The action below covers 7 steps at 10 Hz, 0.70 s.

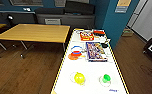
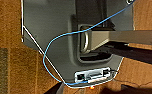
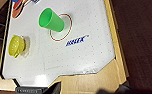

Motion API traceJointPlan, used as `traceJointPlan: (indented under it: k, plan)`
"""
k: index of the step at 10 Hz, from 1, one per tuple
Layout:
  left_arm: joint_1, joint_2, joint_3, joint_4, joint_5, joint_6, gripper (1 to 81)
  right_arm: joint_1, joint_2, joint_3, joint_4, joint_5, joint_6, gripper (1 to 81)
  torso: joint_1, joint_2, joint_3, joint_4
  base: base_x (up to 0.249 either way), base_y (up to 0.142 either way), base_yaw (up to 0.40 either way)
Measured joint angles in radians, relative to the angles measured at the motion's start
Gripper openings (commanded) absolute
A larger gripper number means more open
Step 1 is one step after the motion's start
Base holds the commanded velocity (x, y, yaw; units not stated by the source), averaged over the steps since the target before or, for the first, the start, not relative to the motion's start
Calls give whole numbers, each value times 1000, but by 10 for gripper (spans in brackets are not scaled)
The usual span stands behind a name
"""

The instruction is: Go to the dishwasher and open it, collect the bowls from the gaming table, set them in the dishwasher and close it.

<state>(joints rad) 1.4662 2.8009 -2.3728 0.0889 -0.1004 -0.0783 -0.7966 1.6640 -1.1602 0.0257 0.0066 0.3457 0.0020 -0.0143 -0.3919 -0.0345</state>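
Observation:
The gaming table (image 1: pixel 92 67) runs away from me, long and white-topped with a yellowish edge; its near end (image 3: pixel 92 60) also fills the right wrist view. A small stack of shallow bowls (image 1: pixel 75 53) in orange, red and blue lies at mid-length near the left edge, and its corner shows as bowls (image 3: pixel 18 6). Closer to me stand a yellow plastic piece (image 1: pixel 79 78) (image 3: pixel 16 45) and a green cup (image 1: pixel 106 78) (image 3: pixel 51 20). My right gripper (image 3: pixel 84 90) hangs just off the table's near end. My left gripper (image 2: pixel 88 90) hangs low beside my own grey base. The dishwasher is out of view.
A colourful game box (image 1: pixel 95 51), a red-and-yellow box (image 1: pixel 87 35) and a red item (image 1: pixel 98 32) lie further along the table. A wooden table (image 1: pixel 34 32) stands to the left, a teal wall (image 1: pixel 114 20) to the right. Dark wood floor (image 1: pixel 24 72) lies around.

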Motion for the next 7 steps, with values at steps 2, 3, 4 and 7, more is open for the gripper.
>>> traceJointPlan:
  k: [2, 3, 4, 7]
  plan:
    - [0, 1, 0, 0, 1, 0, 811, 117, 3, -11, 0, -90, 70, 811, 0, 0, 0, 0, 0, 0, 0]
    - [0, 4, -3, 0, 1, 0, 811, 167, 17, -32, -2, -140, 103, 811, 0, 0, 0, 0, 0, 0, 0]
    - [0, 6, -6, 0, 0, 0, 811, 209, 37, -55, -5, -191, 131, 811, 0, 0, 0, 0, 0, 0, 0]
    - [0, 22, -52, 0, 0, -1, 811, 276, 111, -120, -11, -288, 174, 811, 0, 0, -1, 0, 0, 0, 0]
